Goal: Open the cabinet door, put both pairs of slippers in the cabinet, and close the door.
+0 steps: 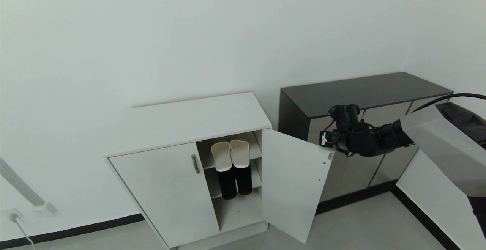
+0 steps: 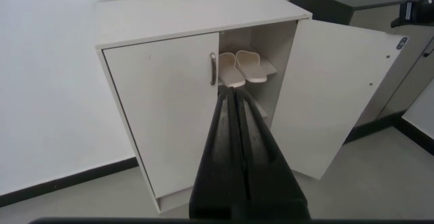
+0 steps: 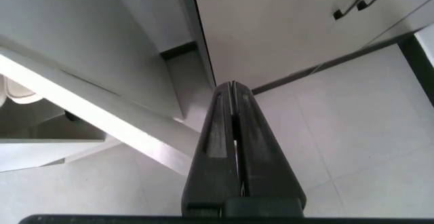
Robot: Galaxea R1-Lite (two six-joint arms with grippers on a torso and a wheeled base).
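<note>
Cabinet (image 1: 197, 117) work centred on the right door (image 1: 292, 181), which stood swung open, and the right hand (image 3: 232, 91) was at that door's top outer corner, clenched with its two fingers pressed flat together and grasping nothing. From its own wrist view the shut fingers lay across the door's thin top edge, but whether they touched it could not be told. The left hand (image 2: 230, 95) was also clenched on nothing, held well back from the cabinet and pointing at the gap between the two doors. Beyond its tips, the cream slippers (image 1: 230, 154) lay side by side on the upper shelf, ends sticking out past the shelf's front. Just below them the black slippers (image 1: 235, 183) sat side by side, apparently on the next shelf down. Beside that opening the left door (image 1: 163, 193) was shut, its metal handle (image 1: 195, 163) upright near the inner edge. A dark sideboard (image 1: 360, 90) stood just beside the cabinet on the robot's right, behind the open door, both against the white wall (image 1: 190, 33) on the grey floor (image 1: 372, 223).
</note>
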